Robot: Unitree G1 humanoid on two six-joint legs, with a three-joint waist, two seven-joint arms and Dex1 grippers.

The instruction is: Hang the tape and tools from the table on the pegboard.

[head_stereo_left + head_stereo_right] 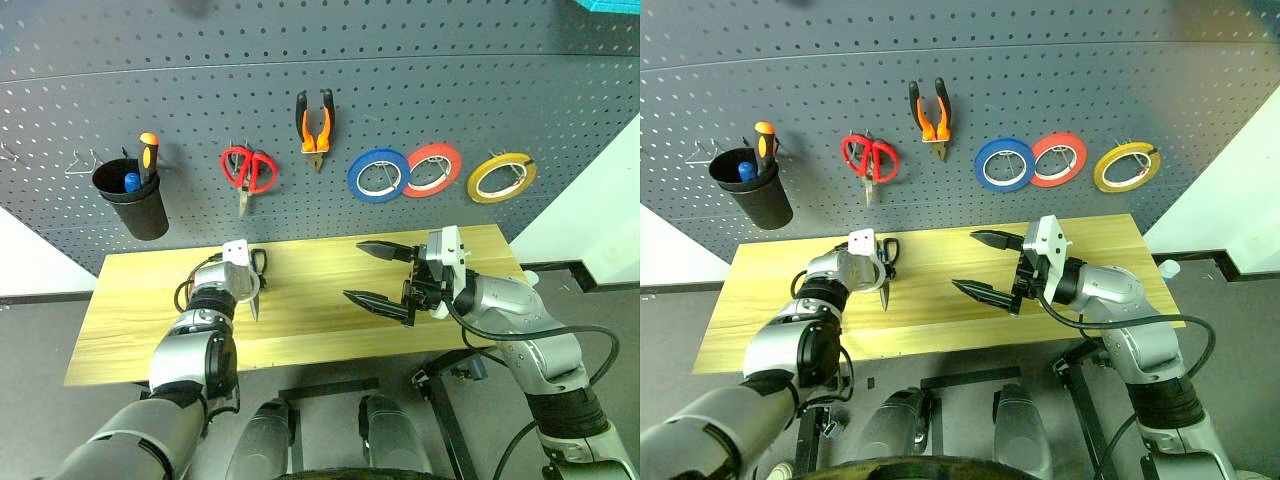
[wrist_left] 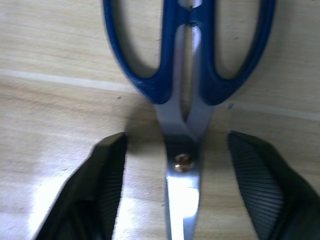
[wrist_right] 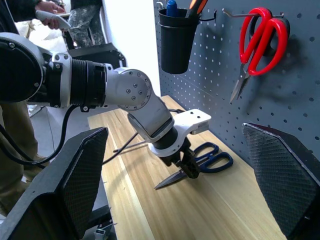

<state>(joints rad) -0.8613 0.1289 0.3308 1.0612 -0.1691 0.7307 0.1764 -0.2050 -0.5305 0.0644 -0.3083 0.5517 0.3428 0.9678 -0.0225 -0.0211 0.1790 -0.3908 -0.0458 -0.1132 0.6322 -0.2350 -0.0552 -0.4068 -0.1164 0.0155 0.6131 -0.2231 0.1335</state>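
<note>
Right gripper [image 1: 383, 274]: nearest item, raised over the front of the table [image 1: 140, 345], fingers spread wide, nothing between them.

Left gripper [image 3: 187, 167]: lowered over the scissors [image 2: 186, 95], one finger on either side of the blades at the pivot screw. Gaps show on both sides, so it is not yet clamped on them (closing is a fair guess, not a certainty).

Scissors: lying flat on the table near its back edge, dark-blue handle loops toward the pegboard [image 1: 400, 90], steel blades pointing to the front. Judged rigid, fairly light, smooth and slippery on the steel; the neck by the pivot looks the best hold, leaving the loops free for a hook.

Pegboard, farthest: pliers [image 1: 315, 125] and yellow tape [image 1: 502, 177] already hung.
</note>
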